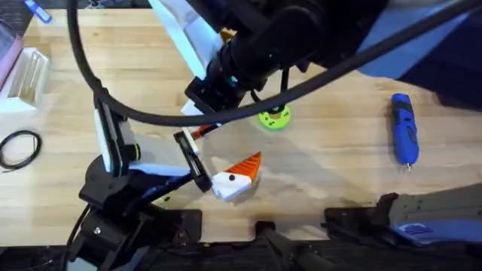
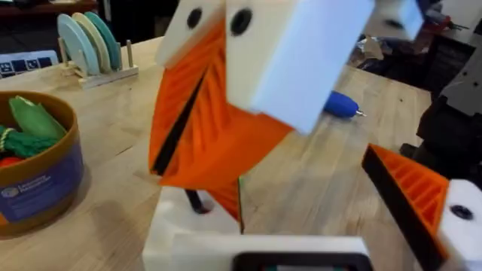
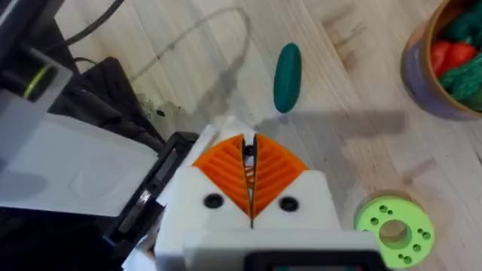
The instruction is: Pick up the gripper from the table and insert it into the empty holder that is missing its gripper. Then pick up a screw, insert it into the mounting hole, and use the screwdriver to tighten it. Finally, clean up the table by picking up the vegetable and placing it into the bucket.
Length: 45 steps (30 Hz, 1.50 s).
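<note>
Wooden surface [image 1: 339, 173] carries blue pen-shaped screwdriver [image 1: 403, 128] w/ bit. Right gripper [image 3: 249, 173]: fingers pressed together near dark green vegetable [image 3: 287, 77]. Left gripper [image 2: 301, 196]: fingers spread.

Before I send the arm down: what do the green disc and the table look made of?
The green disc looks like matte plastic, perhaps 3D-printed: flat bright colour, a neat ring of small holes around a central bore. The table looks like pale wood with a smooth finish: straight grain lines and plank seams show.
</note>
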Tool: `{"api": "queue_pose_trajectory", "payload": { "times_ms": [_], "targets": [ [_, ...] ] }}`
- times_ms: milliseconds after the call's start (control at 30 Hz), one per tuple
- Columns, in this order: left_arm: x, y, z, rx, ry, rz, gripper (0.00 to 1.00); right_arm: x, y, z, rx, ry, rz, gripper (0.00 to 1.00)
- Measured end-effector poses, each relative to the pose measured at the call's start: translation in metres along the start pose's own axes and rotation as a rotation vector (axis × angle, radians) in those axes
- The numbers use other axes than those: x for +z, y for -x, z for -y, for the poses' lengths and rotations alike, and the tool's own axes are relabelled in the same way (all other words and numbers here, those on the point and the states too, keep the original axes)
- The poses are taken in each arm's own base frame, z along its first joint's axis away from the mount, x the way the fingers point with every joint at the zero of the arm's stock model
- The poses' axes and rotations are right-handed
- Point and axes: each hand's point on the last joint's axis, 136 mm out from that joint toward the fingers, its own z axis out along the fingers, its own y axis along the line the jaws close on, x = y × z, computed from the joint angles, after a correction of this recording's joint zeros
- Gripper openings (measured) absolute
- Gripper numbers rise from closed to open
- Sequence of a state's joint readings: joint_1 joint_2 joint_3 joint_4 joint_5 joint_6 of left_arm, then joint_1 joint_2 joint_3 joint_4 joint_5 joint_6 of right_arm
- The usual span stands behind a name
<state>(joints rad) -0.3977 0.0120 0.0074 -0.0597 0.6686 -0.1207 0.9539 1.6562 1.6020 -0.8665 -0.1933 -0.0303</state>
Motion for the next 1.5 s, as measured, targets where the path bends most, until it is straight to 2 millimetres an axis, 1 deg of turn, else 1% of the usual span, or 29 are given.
{"api": "queue_pose_trajectory", "payload": {
  "times_ms": [833,1200,1300,1500],
  "targets": [
    [0.0,0.0,0.002,-0.004,-0.014,-0.002,0.987,0.0,-0.004,-0.001,0.004,0.006,-0.019,0.007],
    [0.0,-0.001,0.003,-0.008,-0.017,-0.003,0.986,0.001,-0.004,-0.003,-0.025,-0.049,-0.023,0.007],
    [0.0,0.0,0.003,-0.003,-0.016,-0.002,0.987,-0.001,-0.009,-0.002,-0.022,-0.054,-0.043,0.007],
    [0.0,0.0,0.003,0.001,-0.017,-0.002,0.987,-0.003,-0.011,-0.002,-0.023,-0.066,-0.058,0.007]
  ]
}}
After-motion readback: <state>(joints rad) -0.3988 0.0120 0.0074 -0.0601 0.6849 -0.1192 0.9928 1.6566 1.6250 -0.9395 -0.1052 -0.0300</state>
